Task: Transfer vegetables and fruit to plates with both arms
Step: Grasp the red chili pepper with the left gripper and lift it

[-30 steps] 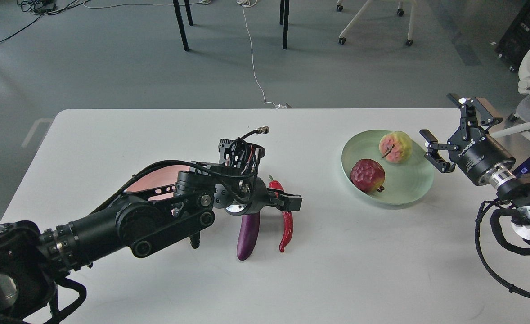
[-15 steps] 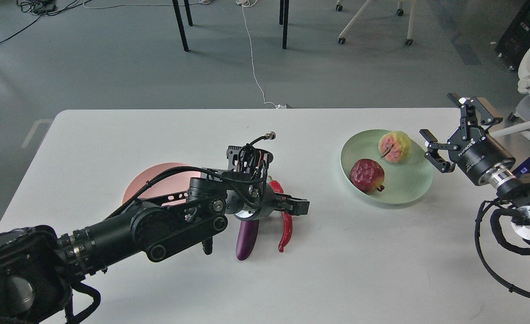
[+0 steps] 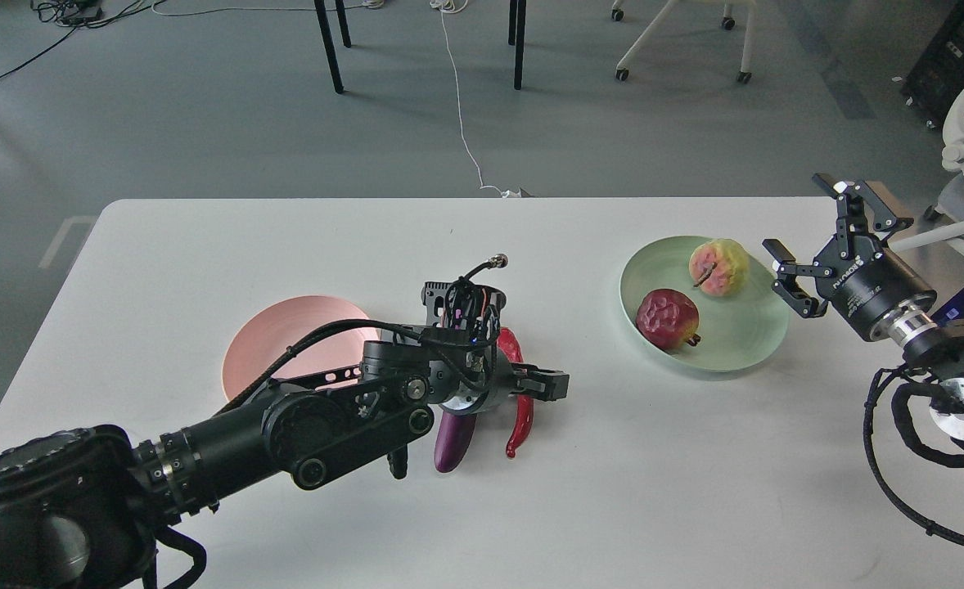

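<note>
The purple eggplant [image 3: 454,446] and the red chili pepper [image 3: 522,419] lie side by side at the table's middle. My left gripper [image 3: 549,384] hovers low over them, its wrist covering the eggplant's far end. One black finger [image 3: 541,382] crosses over the chili; the other finger is hidden. The pale pink plate [image 3: 286,343] lies empty to the left, partly behind my left arm. The mint green plate [image 3: 740,343] holds the yellow-green fruit [image 3: 719,266] and the dark red bumpy fruit [image 3: 667,319]. My right gripper [image 3: 824,237] is open and empty, just right of the green plate.
The white table [image 3: 629,491] has its far edge behind the plates. Table legs, office chairs and a white cable stand on the grey floor beyond. Loose black cables hang from my right arm [image 3: 899,458] at the right edge.
My left arm has moved right and toward me, showing more of the pink plate and covering more of the eggplant. The right arm has barely moved.
</note>
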`<act>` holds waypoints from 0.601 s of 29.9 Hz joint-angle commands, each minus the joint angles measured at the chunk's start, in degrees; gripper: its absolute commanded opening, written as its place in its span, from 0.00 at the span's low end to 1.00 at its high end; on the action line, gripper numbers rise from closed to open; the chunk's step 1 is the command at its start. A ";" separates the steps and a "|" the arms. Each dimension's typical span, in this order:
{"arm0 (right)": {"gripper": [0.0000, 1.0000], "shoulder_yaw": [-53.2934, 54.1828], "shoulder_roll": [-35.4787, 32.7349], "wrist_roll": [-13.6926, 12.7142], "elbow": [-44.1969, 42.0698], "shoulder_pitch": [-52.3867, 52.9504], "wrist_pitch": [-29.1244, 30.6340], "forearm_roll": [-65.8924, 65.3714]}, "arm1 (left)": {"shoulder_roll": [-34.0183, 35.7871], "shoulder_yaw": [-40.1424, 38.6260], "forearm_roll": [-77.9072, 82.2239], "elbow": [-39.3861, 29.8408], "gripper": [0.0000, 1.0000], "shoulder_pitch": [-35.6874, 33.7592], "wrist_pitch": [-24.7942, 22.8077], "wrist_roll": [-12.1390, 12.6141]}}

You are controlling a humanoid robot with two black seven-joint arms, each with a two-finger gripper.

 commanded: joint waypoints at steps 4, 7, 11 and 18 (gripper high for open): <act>0.98 -0.03 0.01 0.00 0.09 -0.01 0.00 0.00 | -0.14 0.11 0.04 -0.03 0.16 0.03 1.44 2.15; 0.98 -0.03 0.01 0.00 0.09 -0.01 0.00 0.00 | -0.14 0.11 0.04 -0.03 0.09 0.03 1.53 2.15; 0.98 -0.03 0.01 0.00 0.09 -0.01 0.00 0.00 | -0.14 -0.06 -0.40 -0.03 0.07 0.03 1.70 2.15; 0.98 0.05 0.01 0.00 0.00 -0.01 -0.09 0.00 | -0.14 -0.50 -6.81 -0.82 0.07 -0.41 6.53 2.15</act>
